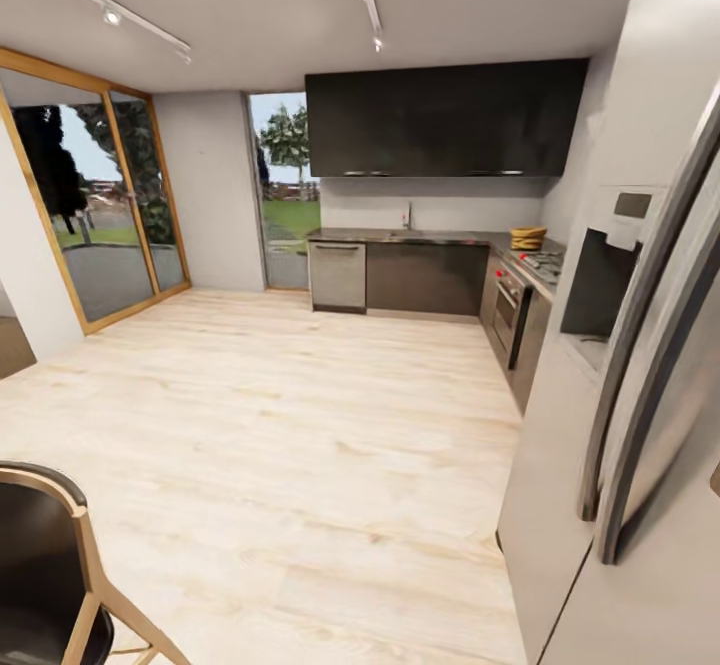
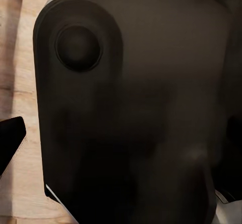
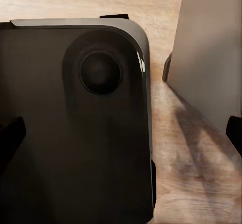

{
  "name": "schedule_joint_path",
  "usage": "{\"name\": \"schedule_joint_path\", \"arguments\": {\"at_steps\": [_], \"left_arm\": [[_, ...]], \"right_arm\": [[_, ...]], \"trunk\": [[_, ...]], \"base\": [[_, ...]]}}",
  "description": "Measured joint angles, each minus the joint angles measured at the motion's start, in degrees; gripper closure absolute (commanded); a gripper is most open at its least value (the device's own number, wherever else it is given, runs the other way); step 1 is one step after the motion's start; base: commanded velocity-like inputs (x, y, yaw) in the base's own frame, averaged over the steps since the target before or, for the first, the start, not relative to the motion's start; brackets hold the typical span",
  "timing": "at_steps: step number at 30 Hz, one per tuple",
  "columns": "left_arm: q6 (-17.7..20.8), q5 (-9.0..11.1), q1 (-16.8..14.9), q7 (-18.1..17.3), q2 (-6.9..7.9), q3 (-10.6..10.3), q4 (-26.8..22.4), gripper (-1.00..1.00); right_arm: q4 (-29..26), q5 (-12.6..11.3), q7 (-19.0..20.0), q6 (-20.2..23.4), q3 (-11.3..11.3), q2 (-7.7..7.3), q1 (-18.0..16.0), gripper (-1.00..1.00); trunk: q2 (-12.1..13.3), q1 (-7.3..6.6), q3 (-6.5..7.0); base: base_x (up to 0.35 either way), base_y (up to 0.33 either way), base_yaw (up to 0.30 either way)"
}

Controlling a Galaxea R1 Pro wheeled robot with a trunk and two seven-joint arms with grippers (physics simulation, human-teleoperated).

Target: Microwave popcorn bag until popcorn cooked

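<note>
both arms hang low, wrist cameras aimed straight down at the robot's own dark base (image 2: 136, 113), which sits on the pale wood floor (image 1: 300, 425). in the left wrist view one black fingertip (image 2: 11, 141) pokes in at the frame's edge, touching nothing; in the right wrist view dark fingertips (image 3: 11, 138) show at both edges, set wide apart with only base and floor between them — that claw stands wide and empty. how far the left claw is spread i cannot tell. just beside the base in the right wrist view rises a grey fridge (image 3: 212, 52) corner, apart from the base. in the head view, nearest, a black chair (image 1: 45, 565) with a wooden frame sits at the lower left, and the fridge's curved handles (image 1: 640, 345) crowd the right. farther along the right wall come the oven (image 1: 510, 315) and the gas hob (image 1: 543, 265), then a stack of yellowish bowls (image 1: 527, 237). the countertop (image 1: 420, 237) runs along the back wall under dark upper cabinets (image 1: 445, 120), with a dishwasher (image 1: 338, 275) below its left end — the bag and microwave cannot be made out from here. glass doors (image 1: 110, 205) stand at the left.
</note>
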Motion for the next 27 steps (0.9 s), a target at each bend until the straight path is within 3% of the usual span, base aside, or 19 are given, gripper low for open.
{"name": "schedule_joint_path", "arguments": {"at_steps": [27], "left_arm": [[0.5,0.0,0.0,0.1,0.00,0.0,0.0,-1.00]], "right_arm": [[0.0,0.2,-0.2,0.3,0.1,0.14,0.0,-1.00]], "trunk": [[0.0,0.00,0.00]], "base": [[0.322,0.000,0.000]]}}
